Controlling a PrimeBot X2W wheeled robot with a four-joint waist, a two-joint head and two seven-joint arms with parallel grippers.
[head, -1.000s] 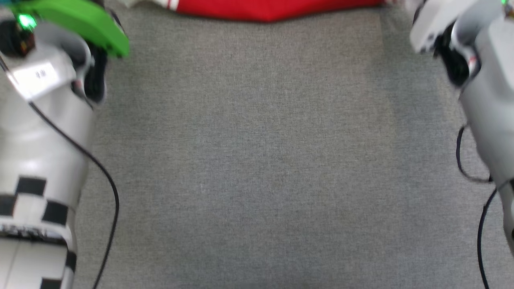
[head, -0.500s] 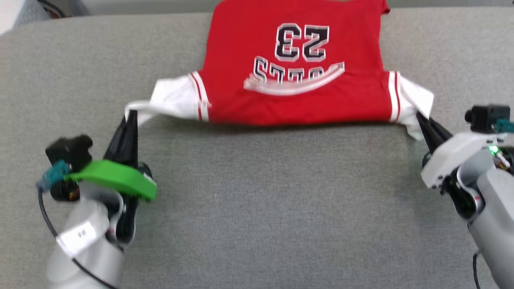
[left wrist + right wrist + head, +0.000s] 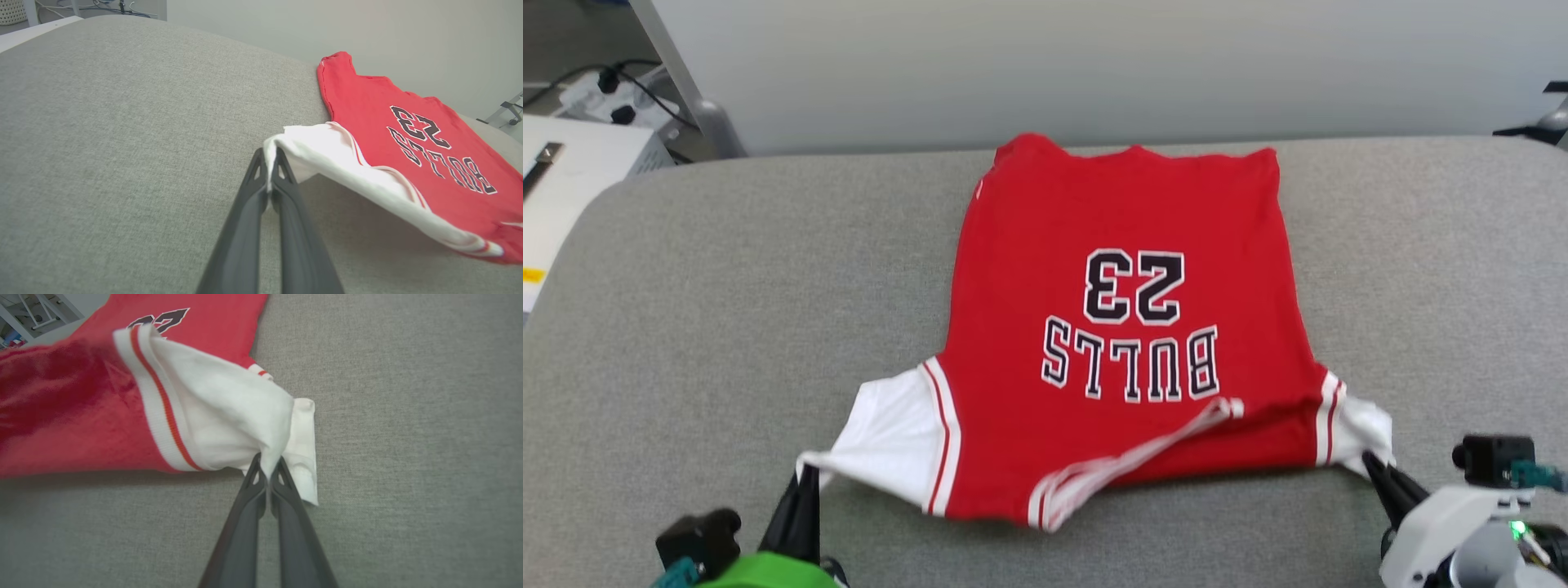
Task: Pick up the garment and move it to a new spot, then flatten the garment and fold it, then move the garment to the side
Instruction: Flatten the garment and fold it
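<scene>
The garment [image 3: 1127,327] is a red T-shirt with white sleeves and dark "BULLS 23" lettering, spread face up on the grey padded table [image 3: 727,269], hem toward the far wall. My left gripper [image 3: 805,475] is shut on the tip of the white sleeve nearest it, lifting it slightly off the cloth; the left wrist view shows the garment [image 3: 412,143] pinched in that gripper [image 3: 269,157]. At the lower right my right gripper [image 3: 1368,461] is shut on the other white sleeve, seen pinched in the right wrist view too [image 3: 269,461]. The striped collar [image 3: 1127,461] lies bunched along the near edge.
A pale wall [image 3: 1094,65] runs behind the table's far edge. Beyond the table's left corner stand a white unit [image 3: 572,163], a metal leg [image 3: 686,90] and cables [image 3: 596,86]. A dark stand [image 3: 1543,122] shows at the far right.
The head camera has tilted up from the bare table, so the whole garment and the wall show. Both grippers stay shut on the sleeves; the collar edge now sags more.
</scene>
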